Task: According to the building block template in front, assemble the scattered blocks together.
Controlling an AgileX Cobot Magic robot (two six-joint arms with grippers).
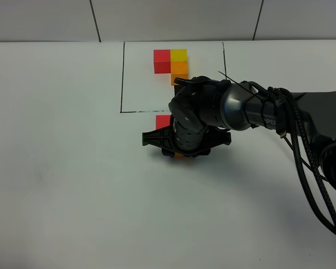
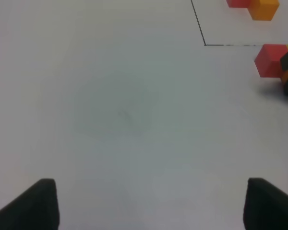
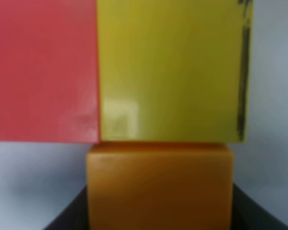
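The building block template (image 1: 171,61), a red, yellow and orange L-shaped cluster, sits inside the black drawn frame at the back; its corner shows in the left wrist view (image 2: 259,7). My right gripper (image 1: 182,150) reaches across the middle, just in front of the frame. In the right wrist view the gripper (image 3: 159,211) is shut on the orange cube (image 3: 158,187), which touches the yellow cube (image 3: 170,72). The red cube (image 3: 43,72) sits flush beside the yellow one. The red cube (image 1: 163,121) peeks out from under the wrist. My left gripper (image 2: 149,206) is open and empty.
The white table (image 1: 61,168) stretches wide to the left and front. The black frame line (image 1: 122,78) runs just behind the cubes. The right arm and its cables (image 1: 302,145) cross the right side.
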